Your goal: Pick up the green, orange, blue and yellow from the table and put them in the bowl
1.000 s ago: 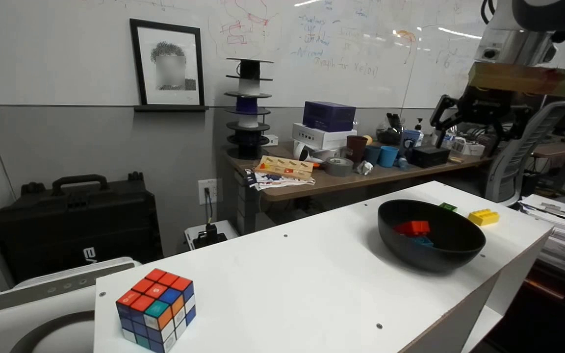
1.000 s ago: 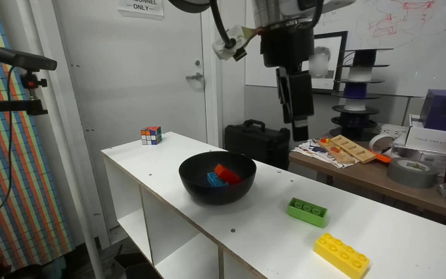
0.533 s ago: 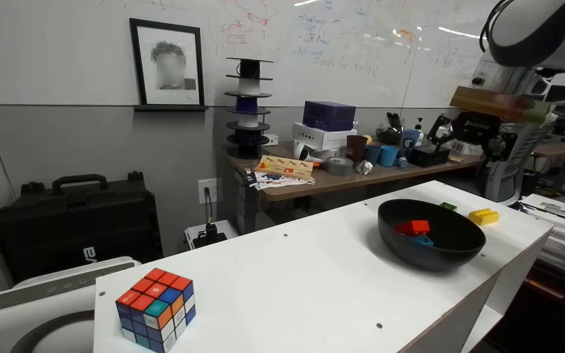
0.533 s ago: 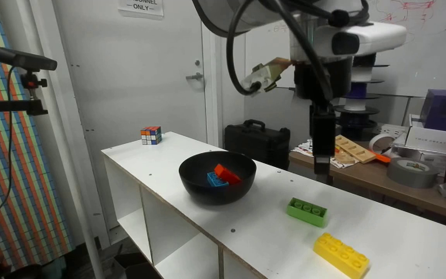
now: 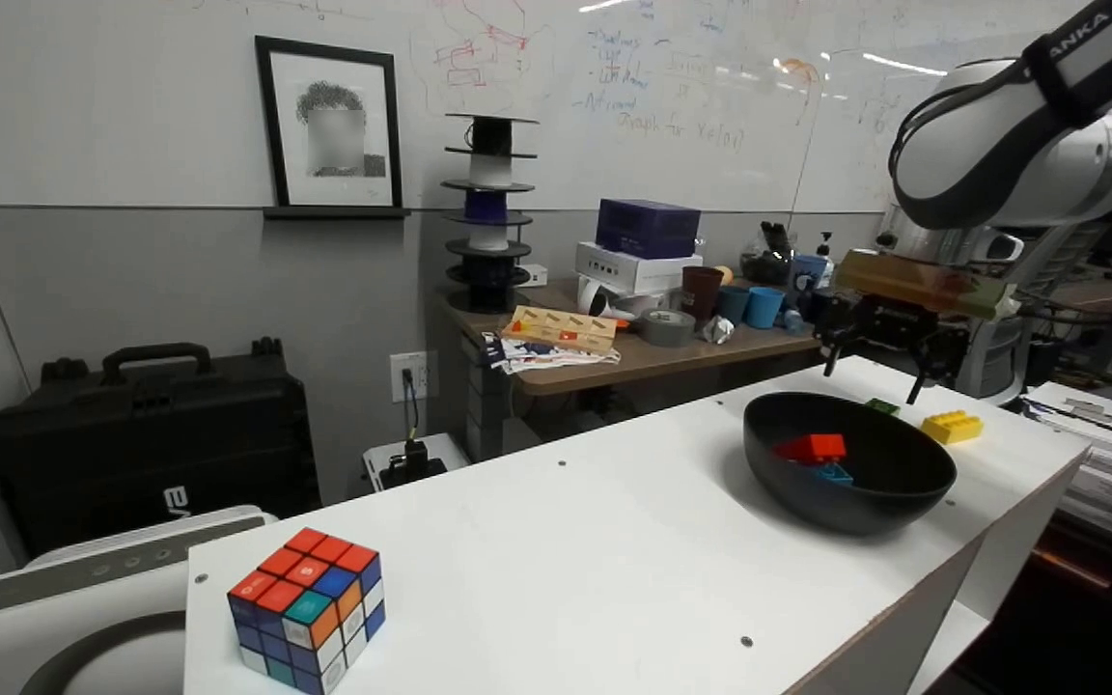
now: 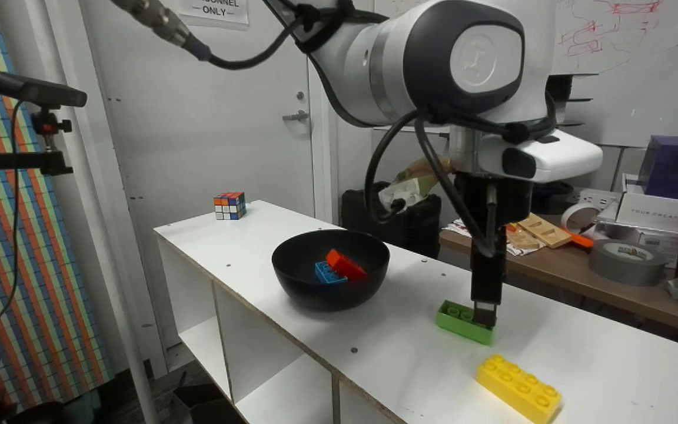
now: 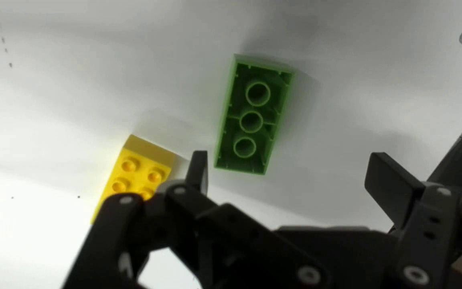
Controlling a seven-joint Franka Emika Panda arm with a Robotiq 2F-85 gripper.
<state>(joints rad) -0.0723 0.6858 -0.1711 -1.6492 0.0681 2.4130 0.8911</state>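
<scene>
Two black fingers [image 7: 393, 185] of the end effector [image 7: 295, 176] stand spread wide over the smooth white table [image 7: 66, 100]. Closest beneath them, a rectangular green plastic block [image 7: 251, 121] lies hollow side up; in the wrist view it shows just ahead of the gap, nearer one finger. Also near the end effector, a rectangular yellow plastic block [image 6: 518, 387] lies studs up, apart from the green one. Farther from the end effector, a wide, round black bowl [image 6: 330, 298] holds a bright blue plastic block [image 6: 328, 273] and a tilted red-orange plastic block [image 6: 346, 266]. Farthest, beyond the bowl, sits a multicoloured puzzle cube [image 6: 229, 206].
</scene>
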